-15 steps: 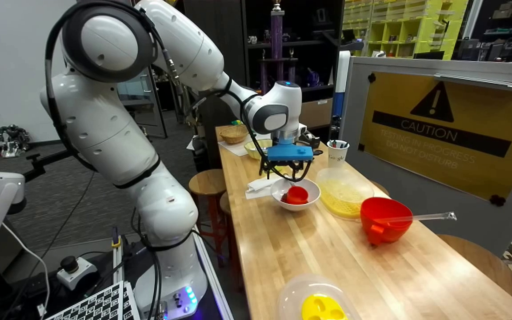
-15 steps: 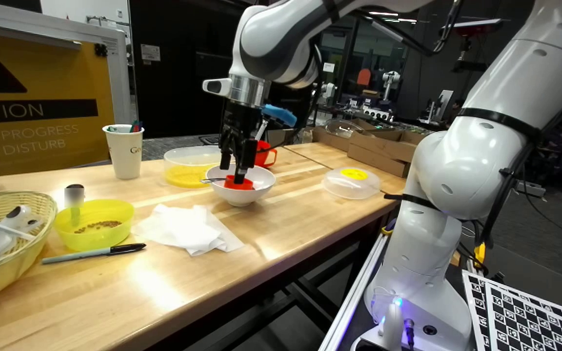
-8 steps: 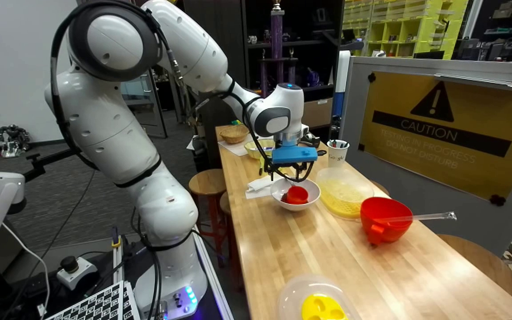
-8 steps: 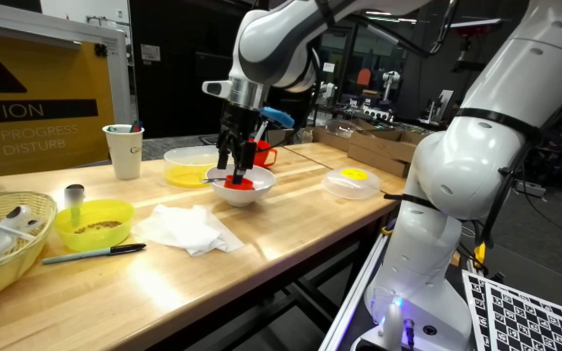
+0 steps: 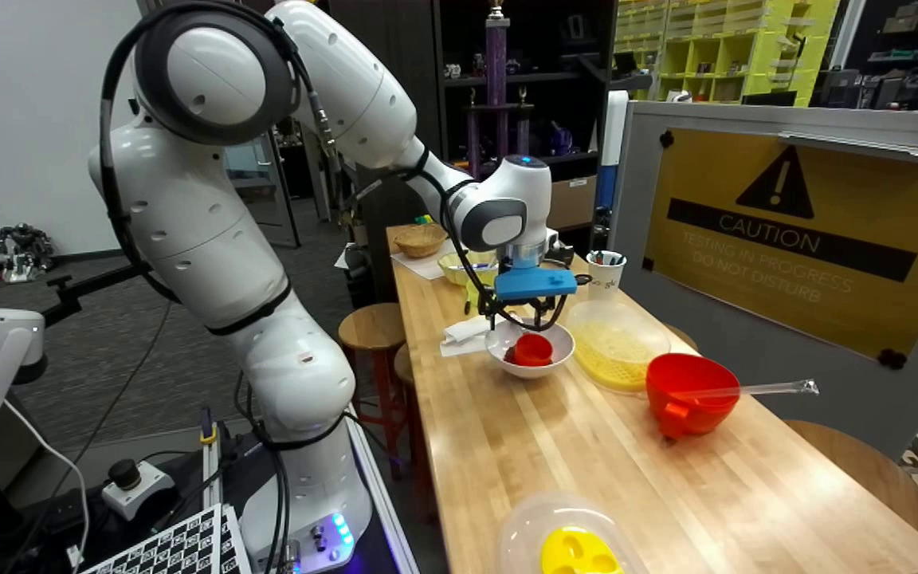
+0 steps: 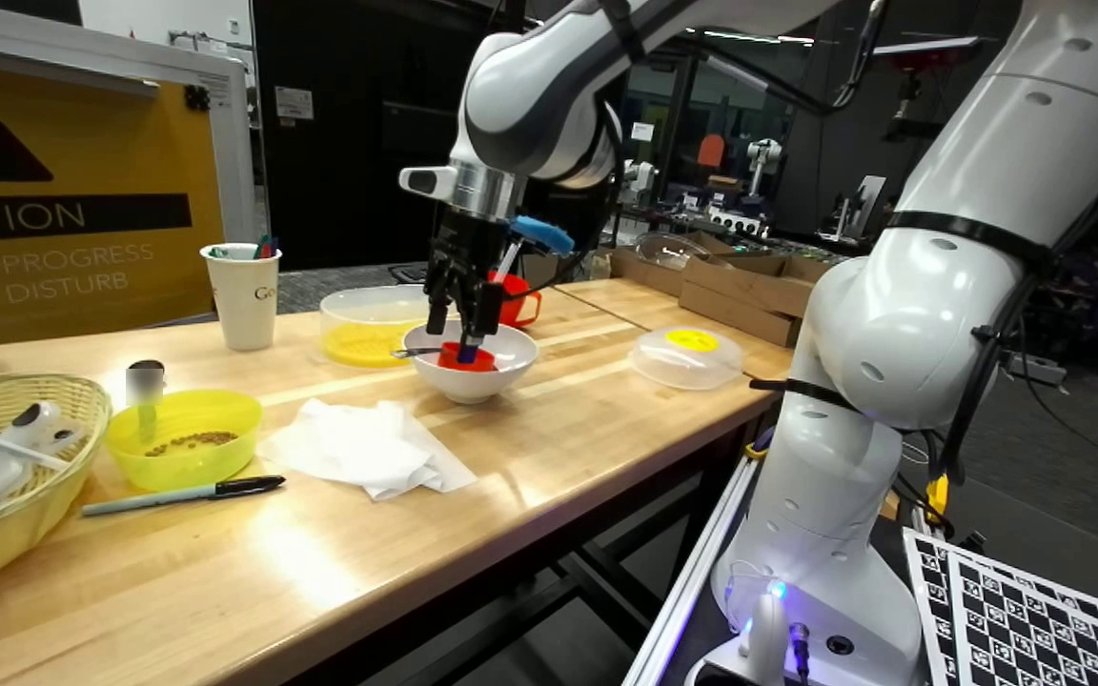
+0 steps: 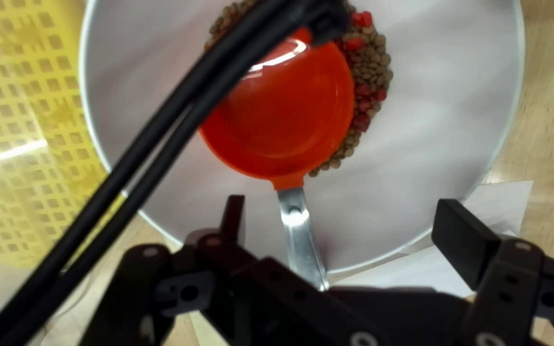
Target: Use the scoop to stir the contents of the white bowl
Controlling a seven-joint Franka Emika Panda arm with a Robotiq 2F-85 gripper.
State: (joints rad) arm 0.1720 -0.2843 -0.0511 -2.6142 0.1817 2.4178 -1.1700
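The white bowl (image 5: 535, 372) stands on the table in both exterior views (image 6: 473, 386) and fills most of the wrist view (image 7: 431, 120). It holds brown lentils (image 7: 367, 62) with red pieces (image 7: 363, 91). The scoop (image 7: 301, 115), a red cup with a metal handle, lies in the bowl, its handle (image 7: 296, 226) leaning toward the rim. It also shows in both exterior views (image 5: 535, 349) (image 6: 486, 362). My gripper (image 7: 346, 230) points down at the bowl, open and empty, in both exterior views (image 5: 524, 324) (image 6: 454, 333). The handle lies between the spread fingers, closer to the left one.
A clear container with yellow contents (image 5: 618, 355) stands close beside the bowl. A red bowl (image 5: 690, 391) holds a clear utensil. White napkins (image 6: 368, 448), a yellow dish (image 6: 187, 462), a marker (image 6: 182, 495), a paper cup (image 6: 249, 305) and a clear lid (image 6: 687, 360) are around.
In an exterior view my gripper has moved slightly to the right and a little lower over the bowl. The bowl and scoop have not moved. The gripper stays open.
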